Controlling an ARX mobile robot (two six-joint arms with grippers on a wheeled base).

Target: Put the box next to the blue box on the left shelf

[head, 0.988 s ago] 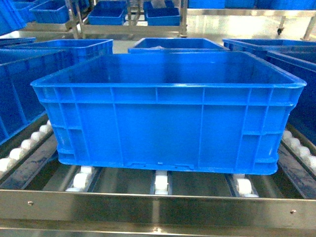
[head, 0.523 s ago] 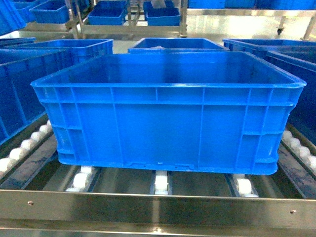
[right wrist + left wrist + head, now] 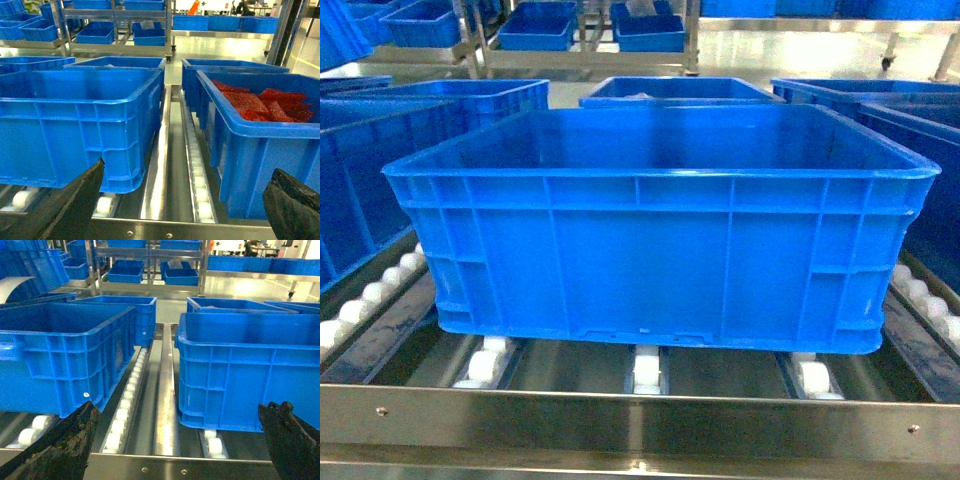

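The box (image 3: 660, 230), a large bright-blue ribbed crate, sits empty on the white rollers of the left shelf (image 3: 640, 422), just behind the riveted front rail. A second blue box (image 3: 360, 190) stands to its left, a roller lane apart. No gripper shows in the head view. My left gripper (image 3: 180, 409) is open in front of the rail, facing the gap between the blue box (image 3: 60, 355) and the box (image 3: 250, 370). My right gripper (image 3: 187, 170) is also open, with the box (image 3: 75, 125) to its left. Neither holds anything.
To the right of the box stands another blue crate (image 3: 260, 135) holding red pieces (image 3: 260, 105). More blue crates (image 3: 670, 90) sit farther back on the rollers. Steel racks with small blue bins (image 3: 535, 30) line the far side of the floor.
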